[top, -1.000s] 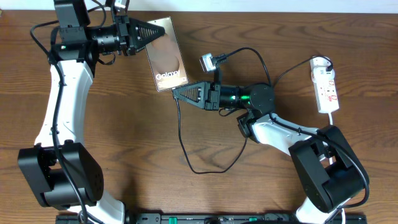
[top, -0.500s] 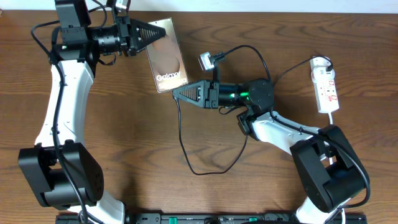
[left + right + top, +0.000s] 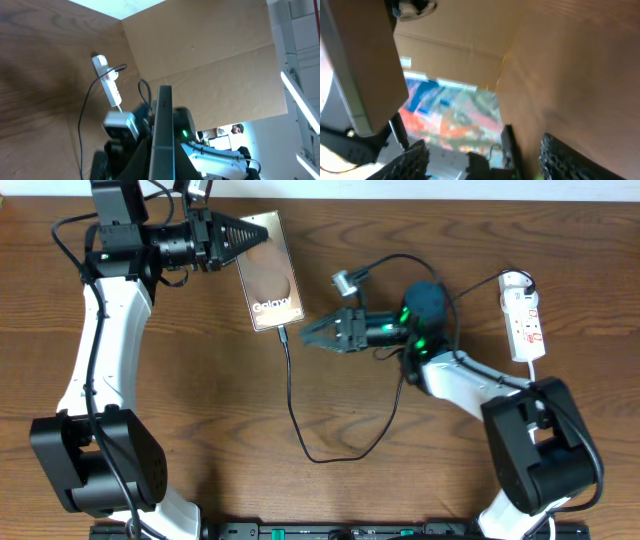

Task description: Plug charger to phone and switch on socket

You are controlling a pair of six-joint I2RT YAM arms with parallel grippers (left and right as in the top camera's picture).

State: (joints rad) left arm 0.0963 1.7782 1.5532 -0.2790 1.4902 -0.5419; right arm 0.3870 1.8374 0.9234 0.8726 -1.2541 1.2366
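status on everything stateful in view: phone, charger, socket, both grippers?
Phone: face up, top end clamped by the left gripper.
Charger: tip at the phone's bottom edge, looks plugged in; slack on the table.
Socket: lying flat, untouched; switch position unreadable.
Left gripper: shut on phone.
Right gripper: open, empty.

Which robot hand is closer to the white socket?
Right. The right gripper is mid-table, apart from the socket; the left gripper is farther off, gripping the phone.
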